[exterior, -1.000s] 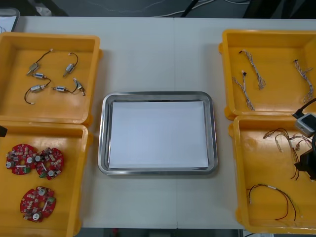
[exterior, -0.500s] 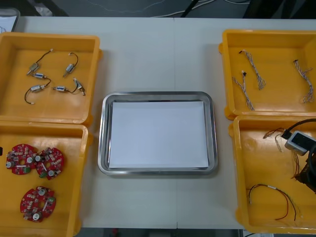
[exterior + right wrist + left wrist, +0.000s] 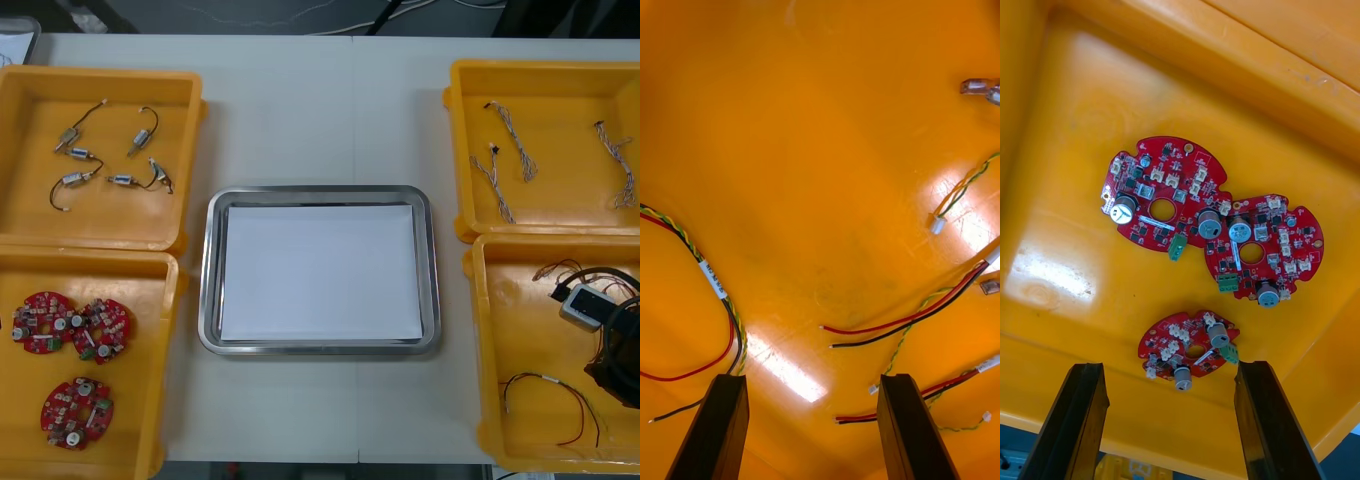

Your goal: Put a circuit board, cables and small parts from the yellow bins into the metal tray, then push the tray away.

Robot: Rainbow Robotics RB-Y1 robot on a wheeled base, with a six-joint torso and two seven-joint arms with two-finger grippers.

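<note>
In the near right bin (image 3: 478,330), the right hand (image 3: 809,390) overlaps cables (image 3: 902,320).

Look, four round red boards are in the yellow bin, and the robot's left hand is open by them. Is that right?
Nearly. There are three round red boards, not four: two side by side and one apart. The front view shows it, and the left wrist view agrees. The rest stands: they lie in the yellow bin, and the left hand is open by them.
</note>
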